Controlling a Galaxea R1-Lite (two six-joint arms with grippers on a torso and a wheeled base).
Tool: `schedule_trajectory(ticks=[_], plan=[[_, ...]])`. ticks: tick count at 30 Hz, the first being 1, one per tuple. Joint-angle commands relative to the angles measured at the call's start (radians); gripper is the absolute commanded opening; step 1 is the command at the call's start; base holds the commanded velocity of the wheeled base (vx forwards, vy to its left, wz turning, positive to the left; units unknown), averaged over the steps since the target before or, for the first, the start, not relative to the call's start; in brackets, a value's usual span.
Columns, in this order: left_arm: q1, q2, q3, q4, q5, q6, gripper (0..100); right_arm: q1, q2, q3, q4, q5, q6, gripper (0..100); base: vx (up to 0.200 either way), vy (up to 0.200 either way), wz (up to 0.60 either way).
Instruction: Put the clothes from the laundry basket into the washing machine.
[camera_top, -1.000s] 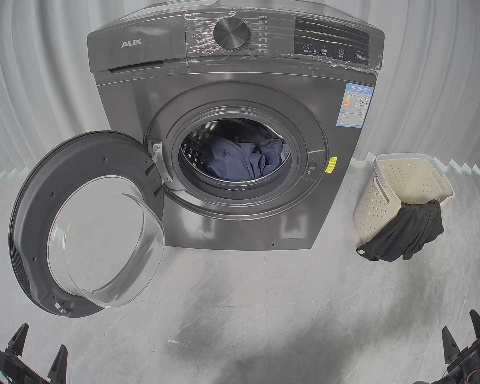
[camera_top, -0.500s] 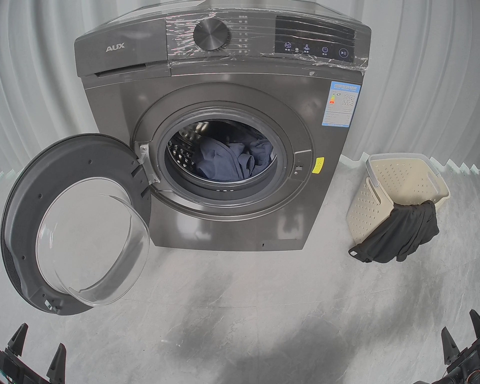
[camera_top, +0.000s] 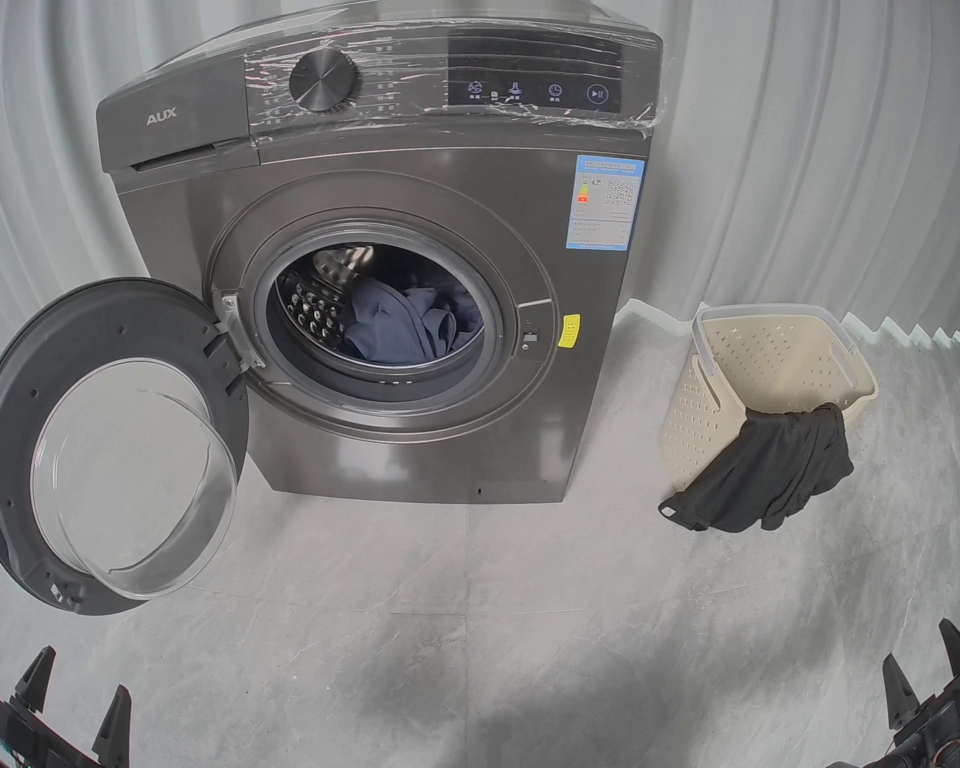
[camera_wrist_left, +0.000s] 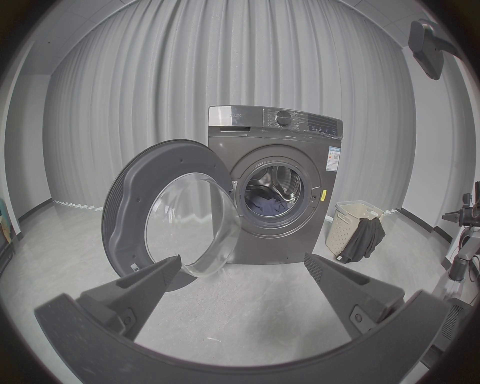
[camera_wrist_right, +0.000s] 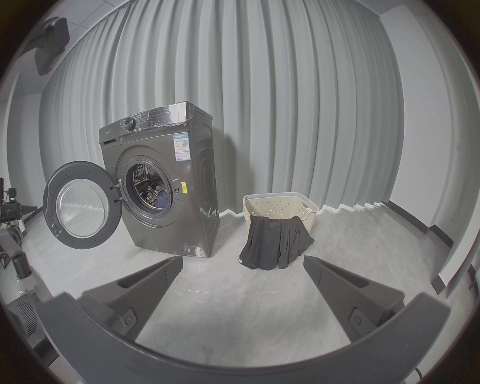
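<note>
A dark garment (camera_top: 765, 470) hangs over the front rim of the cream laundry basket (camera_top: 700, 400), its lower end trailing onto the grey floor (camera_top: 560, 620). The basket stands at the floor's far edge, against the pale curtain (camera_top: 800, 150) and just to the right of the washing machine (camera_top: 420, 190). The machine's round door (camera_top: 110, 330) is swung fully open to its left, and a heap of blue clothes (camera_top: 400, 325) lies inside the drum. Both arms are raised above the near edge of the floor, well apart from basket and machine. The left pincer (camera_top: 78, 685) sits at the near left corner with its fingers spread and nothing between them, facing the open door. The right pincer (camera_top: 918, 655) sits at the near right corner, likewise spread and empty, and the garment lies ahead of it across bare floor.
</note>
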Motion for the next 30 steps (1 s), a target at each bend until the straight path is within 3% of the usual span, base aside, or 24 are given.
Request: schedule_trajectory(ticks=[1,30], plan=[[0.0,-0.012,0.016,0.001,0.0,0.0,100,0.0,-0.009,0.001,0.0,0.0,0.0,100,0.0,-0.2,0.0],[0.0,-0.012,0.016,-0.001,-0.001,0.004,100,0.0,-0.009,0.001,0.0,0.0,0.0,100,0.0,-0.2,0.0]])
